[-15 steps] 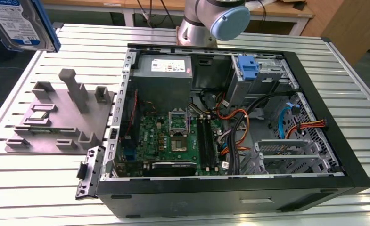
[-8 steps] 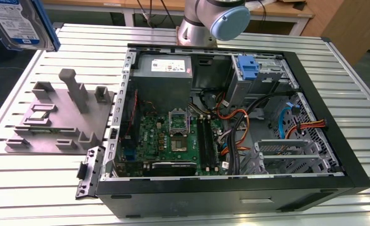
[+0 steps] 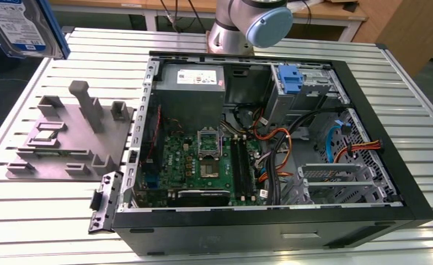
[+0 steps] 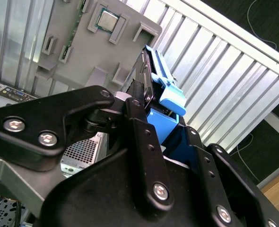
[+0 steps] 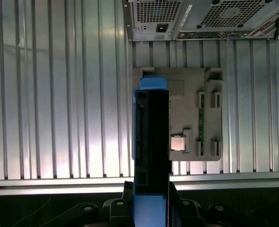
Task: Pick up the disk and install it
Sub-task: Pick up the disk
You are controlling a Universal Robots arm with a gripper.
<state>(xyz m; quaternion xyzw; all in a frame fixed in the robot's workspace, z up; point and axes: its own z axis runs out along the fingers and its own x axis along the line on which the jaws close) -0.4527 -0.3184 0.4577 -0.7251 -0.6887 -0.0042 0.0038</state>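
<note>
Pincer (image 4: 153, 113) clamps your blue-framed silver rectangular disk (image 3: 23, 26) at the exterior view's upper left; open black computer case (image 3: 275, 223) lies lower right.

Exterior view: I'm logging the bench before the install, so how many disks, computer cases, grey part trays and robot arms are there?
disk: 1
computer case: 1
grey part tray: 1
robot arm: 1
Total: 4

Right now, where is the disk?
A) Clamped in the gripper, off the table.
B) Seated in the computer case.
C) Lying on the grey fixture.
A: in the second wrist view the gripper is shut on the disk, with the grey fixture beyond it.
</note>
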